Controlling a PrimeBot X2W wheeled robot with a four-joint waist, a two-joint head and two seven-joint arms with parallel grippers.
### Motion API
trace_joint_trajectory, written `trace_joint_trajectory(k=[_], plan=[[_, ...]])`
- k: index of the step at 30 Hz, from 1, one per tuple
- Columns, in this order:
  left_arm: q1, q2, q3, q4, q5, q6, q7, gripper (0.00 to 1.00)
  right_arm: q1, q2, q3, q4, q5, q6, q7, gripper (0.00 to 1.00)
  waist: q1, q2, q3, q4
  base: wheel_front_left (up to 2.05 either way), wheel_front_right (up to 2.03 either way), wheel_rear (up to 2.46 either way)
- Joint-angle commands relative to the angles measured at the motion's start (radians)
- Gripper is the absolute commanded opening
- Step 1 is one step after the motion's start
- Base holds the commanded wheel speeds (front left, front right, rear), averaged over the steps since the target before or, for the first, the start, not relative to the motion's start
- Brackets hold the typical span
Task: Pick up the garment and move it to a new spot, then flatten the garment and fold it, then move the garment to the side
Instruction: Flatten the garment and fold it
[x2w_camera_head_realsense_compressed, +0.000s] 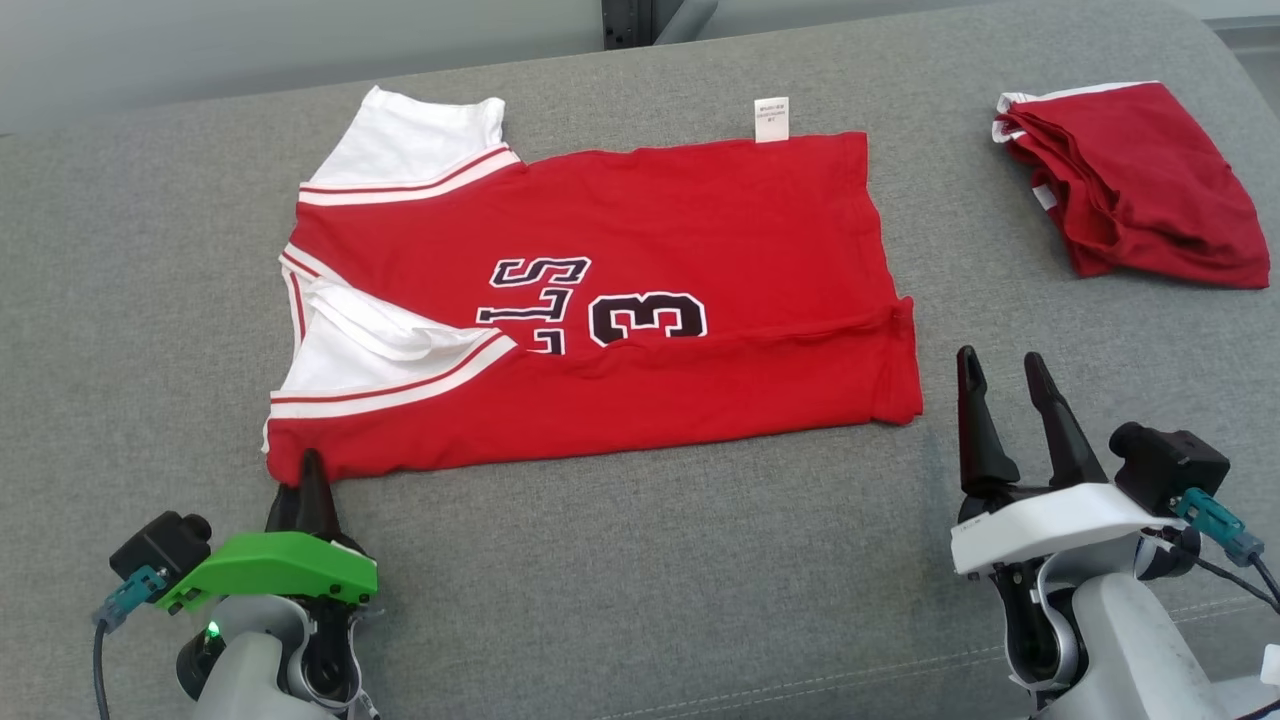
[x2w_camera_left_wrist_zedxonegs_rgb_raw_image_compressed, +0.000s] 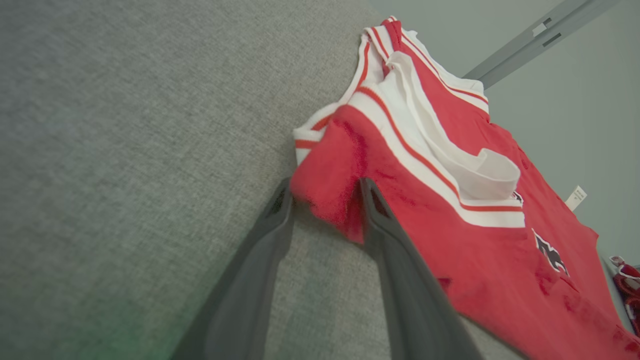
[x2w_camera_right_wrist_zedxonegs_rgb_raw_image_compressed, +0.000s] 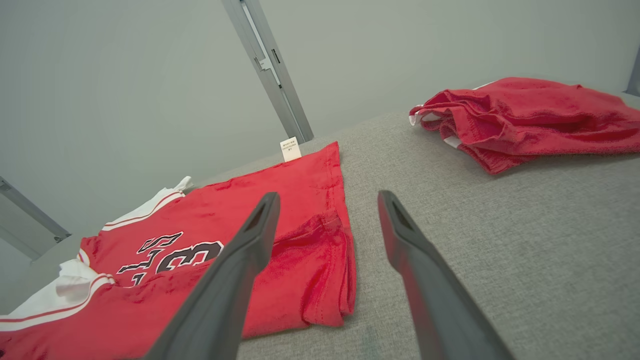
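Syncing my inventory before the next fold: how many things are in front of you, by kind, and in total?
Spread jersey: 1
Folded red pile: 1
End effectors: 2 (left end effector, right end effector)
Total: 4

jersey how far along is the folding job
Done: the jersey lies flat on the grey cushion, its near long edge folded over the lettering. In hand: the left gripper straddles the near left corner, grip not clearly closed; the right gripper is open beside the near right corner, clear of the cloth. Left: the remaining folds, then moving it aside.
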Motion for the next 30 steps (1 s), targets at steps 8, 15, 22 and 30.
trace_joint_trajectory(k=[8,15,22,30], plan=[[-0.013,0.007,-0.03,-0.071,-0.008,-0.007,-0.024,0.0,-0.036,-0.001,0.0,0.166,0.014,0.0,0.024,1.0,0.0,0.0097,-0.009,0.018,0.0,0.0,0.0],[0.004,0.004,-0.072,-0.15,-0.007,-0.007,-0.026,0.0,-0.134,-0.001,0.035,0.379,0.048,-0.001,0.021,1.0,0.0,0.0097,-0.009,0.04,0.0,0.0,0.0],[0.015,0.0,-0.091,-0.199,0.004,-0.007,-0.026,0.0,-0.247,-0.002,0.081,0.58,0.073,-0.001,0.015,1.0,0.0,0.0097,-0.002,0.057,0.0,0.0,0.0],[0.029,0.0,-0.082,-0.26,0.025,-0.007,-0.026,0.0,-0.321,-0.001,0.117,0.676,0.144,-0.001,-0.001,0.0,0.0,0.0097,0.002,0.064,0.0,0.0,0.0]])
